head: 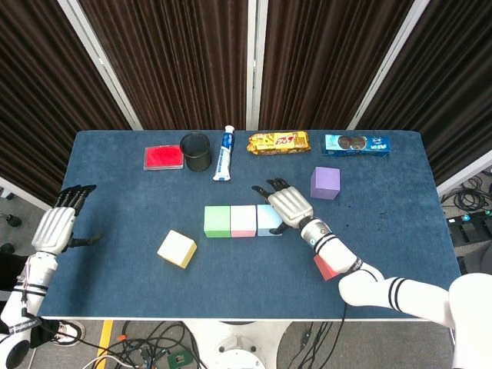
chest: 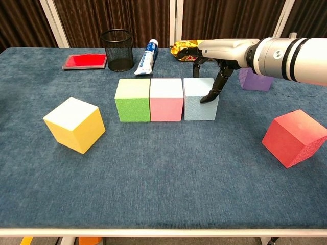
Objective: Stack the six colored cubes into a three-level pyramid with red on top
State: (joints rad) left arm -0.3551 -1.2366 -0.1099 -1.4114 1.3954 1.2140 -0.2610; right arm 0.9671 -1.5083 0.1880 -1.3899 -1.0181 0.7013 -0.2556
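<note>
Blue table (head: 115,254): green cube (chest: 133,99), pink cube (chest: 166,99), blue cube (chest: 200,98) touching in row, base level done. Right hand (chest: 217,51) spread, thumb at blue cube's front, fingers behind it. Left hand (head: 54,228) spread, idle, far left. Next, likely: lift yellow cube (chest: 74,124) or purple cube (head: 325,183) onto row.

Right hand (head: 288,206) palm down, arm stretched fwd, fingers (chest: 210,94) pointing mostly fwd, touching a cube's side. Left hand (head: 55,225) flat at far left edge, fingers apart, holding nothing.
</note>
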